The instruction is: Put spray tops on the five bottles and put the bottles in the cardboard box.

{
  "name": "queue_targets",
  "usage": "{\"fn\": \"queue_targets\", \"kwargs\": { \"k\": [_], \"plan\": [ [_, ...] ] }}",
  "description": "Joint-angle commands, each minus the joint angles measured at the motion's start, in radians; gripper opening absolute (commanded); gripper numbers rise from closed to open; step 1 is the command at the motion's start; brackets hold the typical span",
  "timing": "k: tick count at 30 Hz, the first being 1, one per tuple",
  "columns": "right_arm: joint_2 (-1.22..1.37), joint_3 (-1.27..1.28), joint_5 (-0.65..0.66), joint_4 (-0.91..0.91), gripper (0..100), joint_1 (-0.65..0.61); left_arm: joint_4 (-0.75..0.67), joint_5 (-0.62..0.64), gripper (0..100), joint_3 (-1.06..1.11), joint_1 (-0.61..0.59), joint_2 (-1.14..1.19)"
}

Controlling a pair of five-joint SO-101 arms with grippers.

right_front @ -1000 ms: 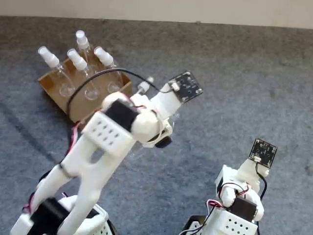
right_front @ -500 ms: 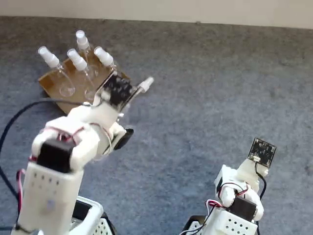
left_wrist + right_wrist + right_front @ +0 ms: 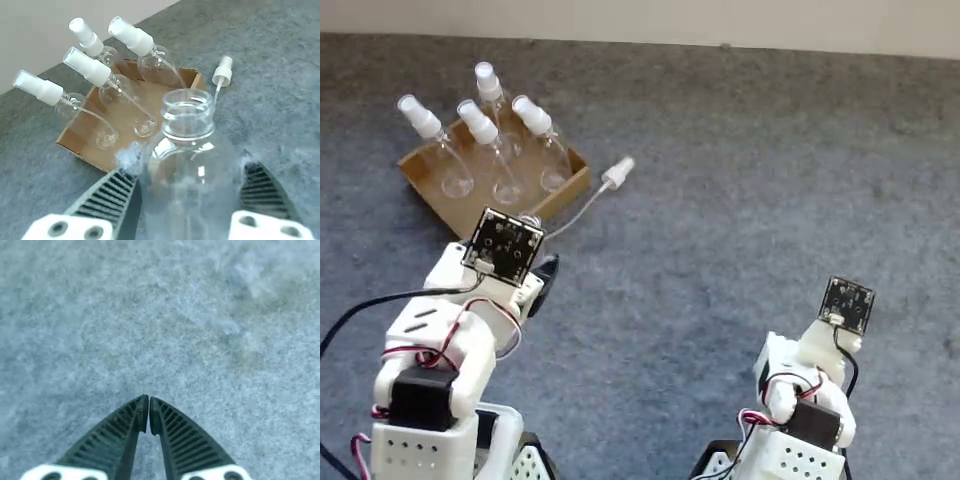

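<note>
The left gripper (image 3: 190, 186) was clenched around a clear uncapped bottle (image 3: 186, 117), its ribbed fingers (image 3: 116, 192) pressed against the bottle's body on both sides while the open threaded neck stuck out beyond the fingertips, towards the cardboard box (image 3: 75, 137). From the high view, the left arm (image 3: 460, 320) sat drawn back near its base, with its gripper just short of the box's near wall (image 3: 565, 195) and clear of it. The box stood on the grey carpet (image 3: 740, 150) at the far left and held four capped bottles (image 3: 478, 121), each with a white spray top and a thin dip tube visible through the clear glass. They stood close together and leaned at slightly different angles; in the left wrist view their white tops (image 3: 87, 66) fanned out above the box rim. A loose spray top (image 3: 618, 173) lay on the carpet just beside the box's right corner, outside it, its white head pointing away from the arms and its thin tube trailing back towards the left gripper. In the left wrist view this top (image 3: 222, 71) lay beyond the held bottle's neck and apart from it. The right arm (image 3: 810, 385) was folded near its own base, well away from the box. The right gripper (image 3: 149, 412) hung over bare carpet with its jaws pinched together and nothing between them.
</note>
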Motion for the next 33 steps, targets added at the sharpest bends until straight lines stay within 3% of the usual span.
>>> {"fn": "queue_targets", "kwargs": {
  "k": [1,4,7,10,15,23,28,33],
  "plan": [
    [-0.01,0.024,0.166,-0.076,0.6,-0.015,-0.098,-0.005,18,0.097,-0.022,-0.07],
    [-0.01,-0.007,0.255,-0.125,0.6,-0.016,-0.152,0.026,18,0.163,-0.019,-0.091],
    [-0.01,-0.062,0.242,-0.166,0.7,-0.016,-0.25,0.143,18,0.232,-0.022,-0.11],
    [-0.01,-0.159,0.328,-0.125,2.1,-0.016,-0.315,0.235,18,0.28,-0.019,-0.14],
    [-0.008,-0.26,0.362,-0.039,12.3,-0.091,-0.319,0.316,18,0.338,-0.019,-0.209],
    [0.099,-0.364,0.359,-0.041,12.5,-0.197,-0.318,0.368,18,0.467,-0.022,-0.426],
    [0.349,-0.544,0.267,-0.035,12.5,-0.26,-0.316,0.37,18,0.475,-0.022,-0.403],
    [0.627,-0.716,0.123,-0.035,12.5,-0.409,-0.319,0.37,18,0.496,-0.024,-0.403]
  ]
}}
